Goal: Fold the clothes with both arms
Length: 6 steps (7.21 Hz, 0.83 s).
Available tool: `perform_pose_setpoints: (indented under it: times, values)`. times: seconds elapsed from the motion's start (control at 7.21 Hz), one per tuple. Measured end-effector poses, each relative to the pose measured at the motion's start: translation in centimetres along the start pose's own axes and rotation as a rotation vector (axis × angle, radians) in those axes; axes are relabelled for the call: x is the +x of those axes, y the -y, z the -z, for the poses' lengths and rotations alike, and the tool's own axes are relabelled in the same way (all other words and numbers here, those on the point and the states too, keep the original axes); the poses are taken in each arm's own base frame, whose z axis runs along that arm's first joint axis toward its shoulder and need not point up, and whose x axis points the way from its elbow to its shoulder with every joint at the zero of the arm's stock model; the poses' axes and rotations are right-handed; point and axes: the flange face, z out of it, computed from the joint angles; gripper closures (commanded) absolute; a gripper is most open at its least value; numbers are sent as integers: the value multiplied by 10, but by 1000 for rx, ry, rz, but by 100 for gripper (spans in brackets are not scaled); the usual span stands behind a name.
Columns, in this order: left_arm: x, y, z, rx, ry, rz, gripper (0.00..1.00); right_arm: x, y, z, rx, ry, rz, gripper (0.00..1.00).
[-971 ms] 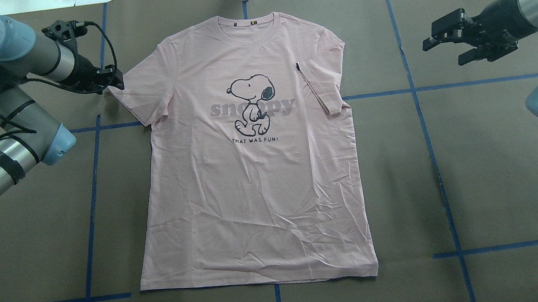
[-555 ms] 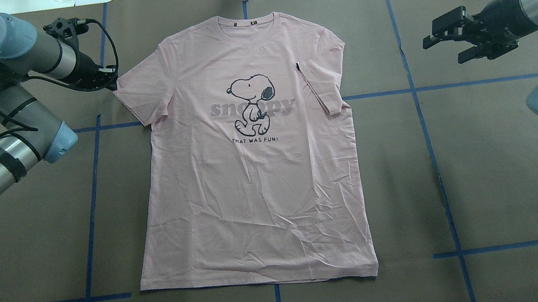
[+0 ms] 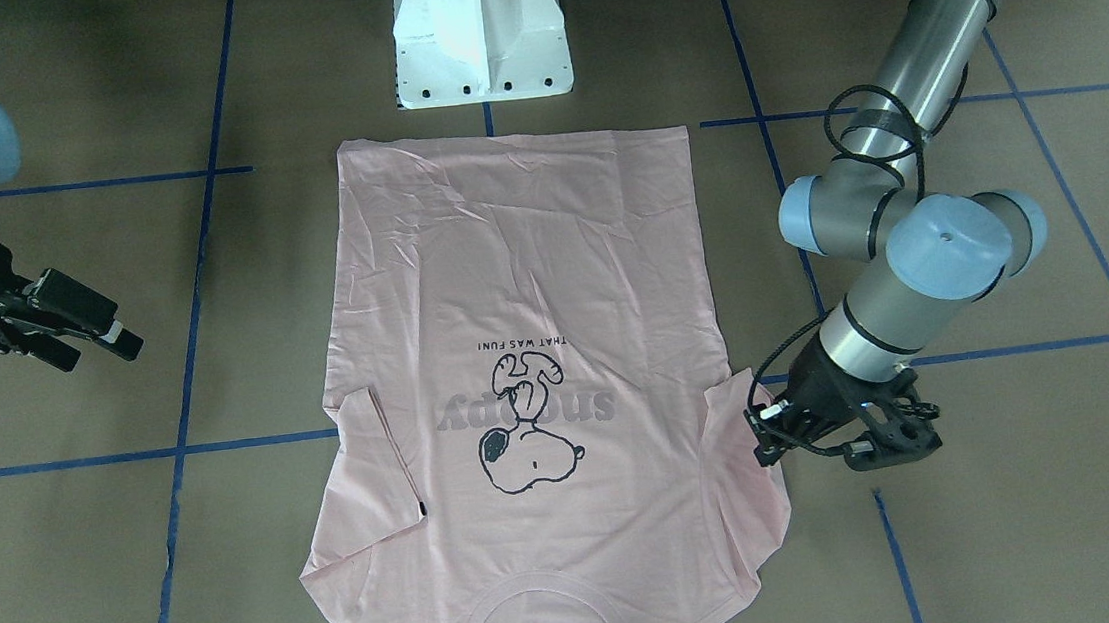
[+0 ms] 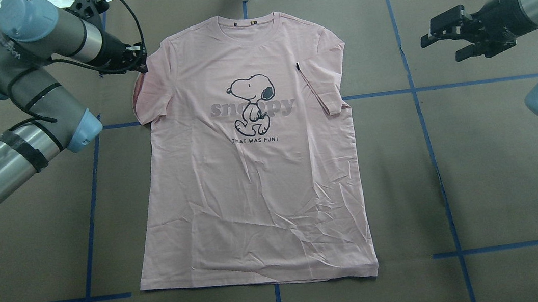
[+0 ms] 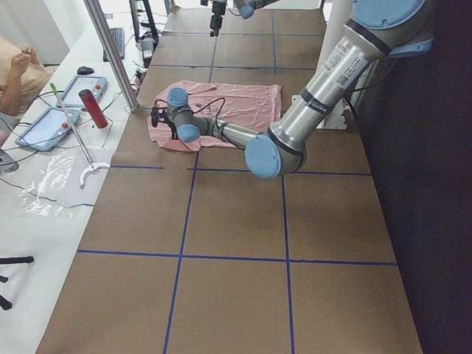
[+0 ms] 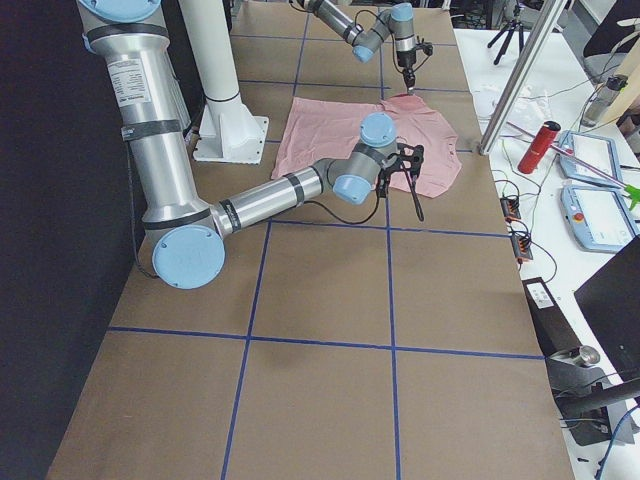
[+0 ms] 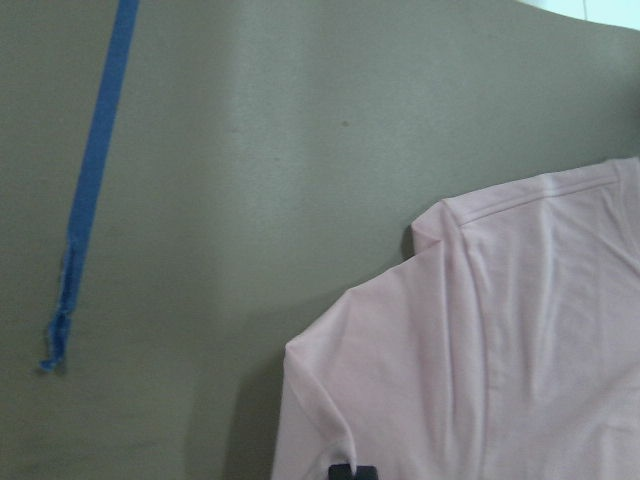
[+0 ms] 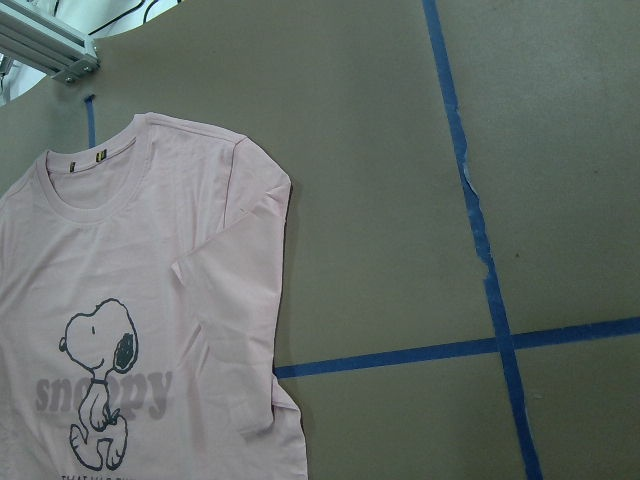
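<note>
My left fingers (image 4: 138, 66) clamped on the T-shirt (image 4: 252, 184) by its sleeve (image 4: 143, 98), hem raised off the worktop (image 4: 482, 171). Rest of shirt flat, print up, mid-worktop. My right fingers (image 4: 440, 42) apart, hovering well clear.

Bright, even light from above leaves only soft shadows on the table (image 4: 498, 179) beside the shirt (image 4: 254, 194), a pale sheen along the left arm (image 3: 931, 28)'s metal tube, and a slightly soft, hazy left wrist view.
</note>
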Motion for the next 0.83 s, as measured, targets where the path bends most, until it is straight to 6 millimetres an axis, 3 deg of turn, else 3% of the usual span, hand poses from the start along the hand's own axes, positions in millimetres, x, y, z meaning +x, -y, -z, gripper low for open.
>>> perform_pose_setpoints:
  times: [0.28,0.69,0.83]
  values:
    - [43,-11,-23,27,7,23,100,8,0,-1,23,28,33,0]
    - [64,0,-39,84,35,31,100,8,1,-4,29,38,43,0]
    - [67,-2,-43,92,38,27,64,7,2,-4,30,39,44,0]
